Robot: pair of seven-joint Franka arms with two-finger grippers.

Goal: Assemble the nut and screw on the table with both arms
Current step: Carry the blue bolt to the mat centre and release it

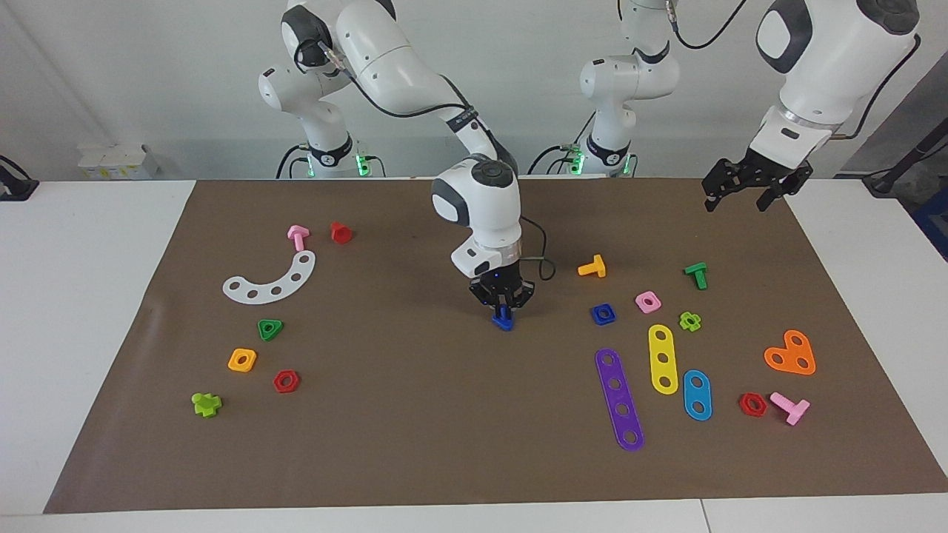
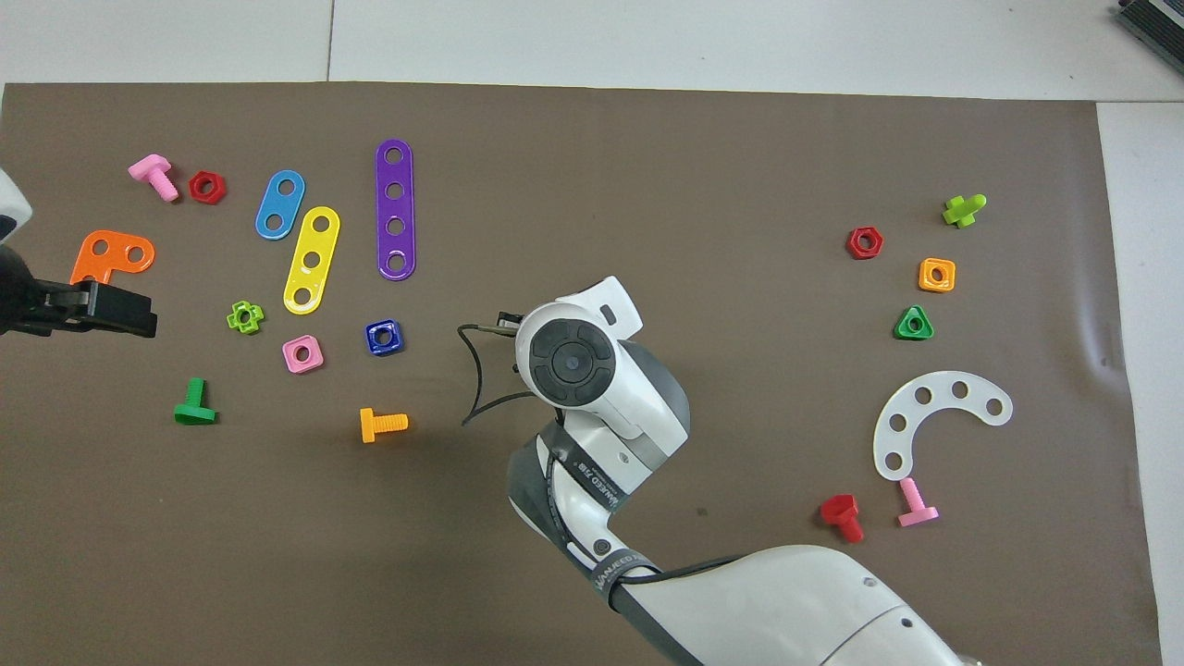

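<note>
Where the right tool [image 1: 503, 309] hangs low over the middle of the brown sheet [image 1: 415, 414] on the tabletop [image 1: 81, 311], one dark blue screw [image 1: 503, 320] stands directly under its tip, touching it; whether the tool clamps the screw cannot be told. One dark blue nut [image 1: 603, 314] lies on the sheet just beside that tool, toward the left arm's end, with one pink square nut [image 1: 648, 301] next to it. Further stock: two red hexagonal nuts, one orange square nut [image 1: 242, 360], one green triangular nut [image 1: 270, 329], two pink screws, one orange screw [image 1: 592, 267], two green screws [image 1: 696, 275], one red screw [image 1: 341, 232], three straight perforated strips, one white arc [image 1: 270, 280]. Left tool [image 1: 737, 201]: one, jaws spread wide, holding nothing, raised over the sheet's edge at its own end, moving. Obscured: from overhead the right arm's wrist covers the screw entirely, and the left arm is cut off at the frame edge.
</note>
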